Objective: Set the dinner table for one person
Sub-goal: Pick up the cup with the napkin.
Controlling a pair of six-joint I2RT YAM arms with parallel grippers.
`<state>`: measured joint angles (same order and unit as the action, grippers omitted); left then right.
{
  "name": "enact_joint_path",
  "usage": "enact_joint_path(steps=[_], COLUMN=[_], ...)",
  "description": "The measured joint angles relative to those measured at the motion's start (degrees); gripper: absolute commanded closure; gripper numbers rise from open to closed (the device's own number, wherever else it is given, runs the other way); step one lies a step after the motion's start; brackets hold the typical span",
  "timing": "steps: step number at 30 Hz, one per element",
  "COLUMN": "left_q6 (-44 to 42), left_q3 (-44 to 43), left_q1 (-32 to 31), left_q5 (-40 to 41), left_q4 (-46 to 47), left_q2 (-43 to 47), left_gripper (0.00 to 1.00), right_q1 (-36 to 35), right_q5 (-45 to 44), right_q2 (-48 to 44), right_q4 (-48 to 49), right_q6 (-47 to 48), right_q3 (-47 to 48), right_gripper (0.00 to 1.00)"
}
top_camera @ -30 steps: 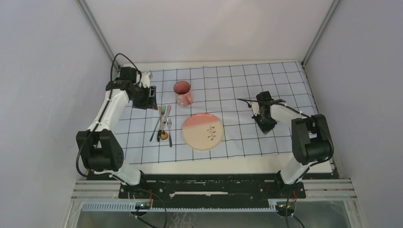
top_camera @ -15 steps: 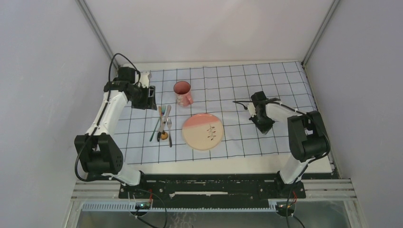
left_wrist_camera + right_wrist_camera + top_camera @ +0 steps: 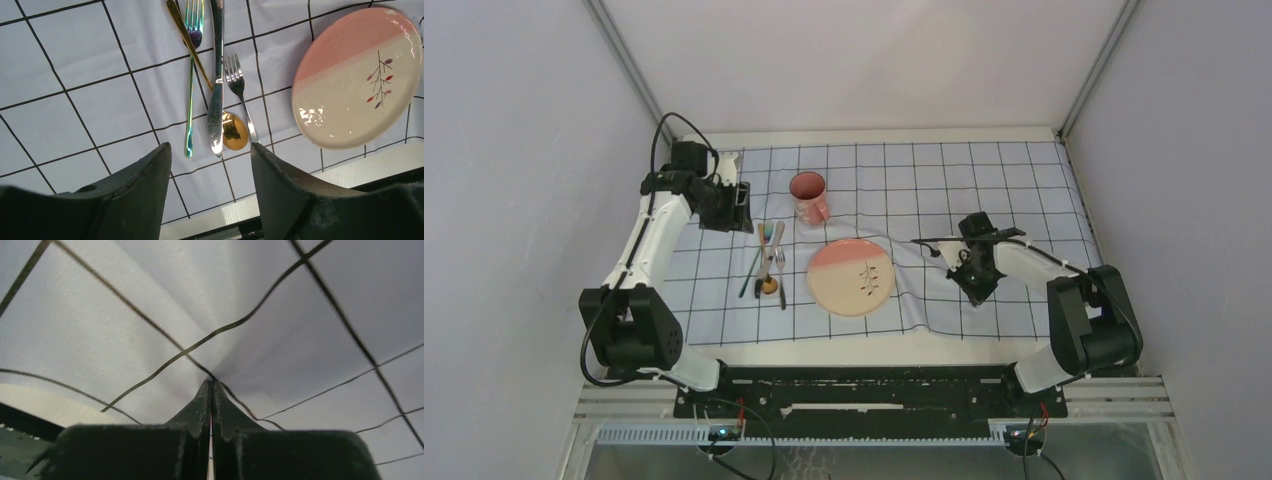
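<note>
The cream dinner table (image 3: 824, 350) lies under a pale-blue gridded cloth (image 3: 924, 190). On the cloth stand a pink mug (image 3: 808, 196) and a pink-and-cream plate (image 3: 850, 277), with a bunch of cutlery (image 3: 769, 262) to the plate's left. My left gripper (image 3: 742, 205) hovers open at the back left, left of the mug. In its wrist view it (image 3: 210, 148) looks down on the silver knife (image 3: 216, 90), silver fork (image 3: 239, 95), iridescent fork (image 3: 190, 90), gold spoon (image 3: 234, 132) and plate (image 3: 357, 80). My right gripper (image 3: 977, 290) is shut, pinching a puckered fold of cloth (image 3: 150, 315) at its tips (image 3: 211, 382).
The cloth is rumpled between the plate and my right gripper, and its right near part hangs close to the table's front edge (image 3: 984, 345). Grey walls close in the left, back and right. The black rail (image 3: 854, 385) with both arm bases runs along the front.
My right gripper has moved toward the near edge, dragging the cloth's right part with it and wrinkling it. The left arm, plate, mug and cutlery have stayed put.
</note>
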<state>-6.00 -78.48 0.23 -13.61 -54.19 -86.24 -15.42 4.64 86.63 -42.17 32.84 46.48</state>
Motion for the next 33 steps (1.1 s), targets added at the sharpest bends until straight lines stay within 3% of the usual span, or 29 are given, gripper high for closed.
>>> enact_joint_path(steps=[9, 21, 33], left_q6=[0.0, -0.5, -1.1], left_q3=[0.0, 0.0, 0.2], left_q1=[0.0, 0.0, 0.0], left_q5=[-0.1, -0.3, -0.3], left_q4=[0.0, -0.3, -0.7], left_q2=[0.0, 0.0, 0.1], left_gripper=[0.36, 0.36, 0.36], right_q1=[0.9, 13.9, 9.7], right_q5=[1.2, 2.8, 1.4], right_q2=[-0.2, 7.2, 7.2], right_q4=[-1.4, -2.6, -3.6], right_q6=[1.3, 3.9, 4.0], right_q3=[-0.5, 7.1, 7.3], right_gripper=[1.0, 1.0, 1.0])
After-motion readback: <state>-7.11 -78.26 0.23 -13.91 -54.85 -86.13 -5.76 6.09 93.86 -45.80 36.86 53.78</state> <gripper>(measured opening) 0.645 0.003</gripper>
